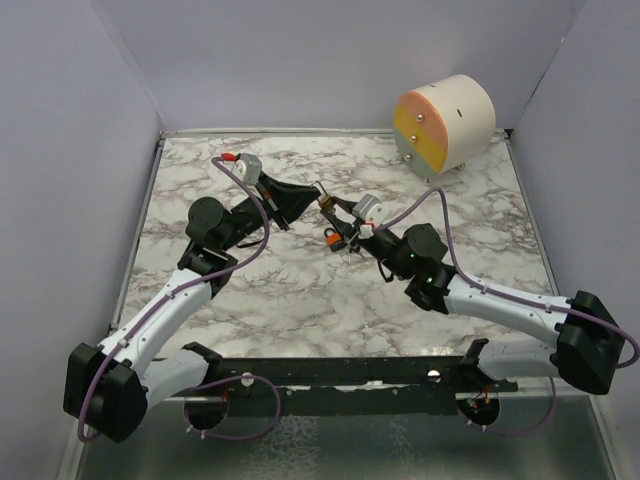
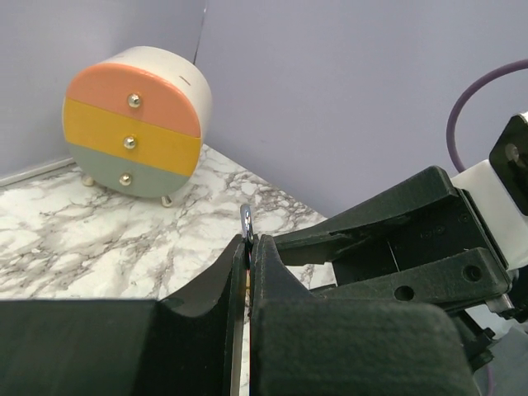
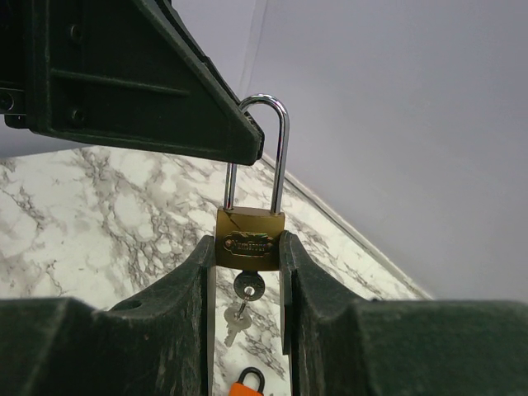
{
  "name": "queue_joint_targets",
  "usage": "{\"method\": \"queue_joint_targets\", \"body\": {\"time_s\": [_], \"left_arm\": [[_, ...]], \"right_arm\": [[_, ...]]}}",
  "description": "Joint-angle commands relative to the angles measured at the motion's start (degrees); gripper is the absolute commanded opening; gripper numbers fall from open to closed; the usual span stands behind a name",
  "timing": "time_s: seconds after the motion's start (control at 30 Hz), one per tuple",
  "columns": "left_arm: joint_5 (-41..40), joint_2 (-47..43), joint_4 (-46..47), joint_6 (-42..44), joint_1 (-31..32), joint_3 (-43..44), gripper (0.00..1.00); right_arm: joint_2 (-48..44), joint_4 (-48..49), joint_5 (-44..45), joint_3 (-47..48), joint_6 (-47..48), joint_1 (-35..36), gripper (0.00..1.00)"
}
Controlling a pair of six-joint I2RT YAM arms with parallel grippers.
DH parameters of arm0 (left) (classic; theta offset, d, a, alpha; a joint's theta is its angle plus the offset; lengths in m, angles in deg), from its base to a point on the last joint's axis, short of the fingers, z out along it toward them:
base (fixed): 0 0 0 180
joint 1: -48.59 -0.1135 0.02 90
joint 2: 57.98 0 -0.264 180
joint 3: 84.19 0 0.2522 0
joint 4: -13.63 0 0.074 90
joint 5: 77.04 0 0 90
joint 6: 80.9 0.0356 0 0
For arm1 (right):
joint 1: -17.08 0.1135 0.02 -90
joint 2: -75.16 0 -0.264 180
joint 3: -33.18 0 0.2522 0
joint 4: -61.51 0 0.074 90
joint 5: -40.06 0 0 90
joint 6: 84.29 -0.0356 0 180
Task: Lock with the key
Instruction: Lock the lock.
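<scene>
A brass padlock [image 3: 250, 239] stands upright between the fingers of my right gripper [image 3: 247, 245], which is shut on its body. Both legs of its silver shackle [image 3: 280, 148] meet the top of the body. The key [image 3: 249, 286] sits in the keyhole underneath. From it hangs a second key [image 3: 237, 320]. My left gripper [image 2: 249, 243] is shut on the shackle [image 2: 246, 221], whose top edge pokes out above the pads. In the top view the padlock [image 1: 324, 199] hangs above the table's middle, between the left gripper [image 1: 303, 199] and the right gripper [image 1: 336, 214].
A small round drawer cabinet [image 1: 445, 125] with pink, yellow and grey-green drawers stands at the back right corner. The marble tabletop [image 1: 300, 300] is walled by grey panels on three sides. A purple cable [image 1: 440, 215] loops over the right arm.
</scene>
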Motion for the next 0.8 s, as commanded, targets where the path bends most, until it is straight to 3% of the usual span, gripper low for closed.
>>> {"method": "queue_joint_targets", "body": {"time_s": [0.0, 0.77], "left_arm": [[0.4, 2.7, -8.8, 2.3, 1.5, -3.8, 0.0], [-2.8, 7.6, -8.8, 4.2, 6.7, -7.2, 0.0]], "right_arm": [[-0.8, 11.6, -2.3, 7.2, 0.6, 2.3, 0.01], [1.1, 13.7, -3.2, 15.3, 3.5, 2.4, 0.01]]}}
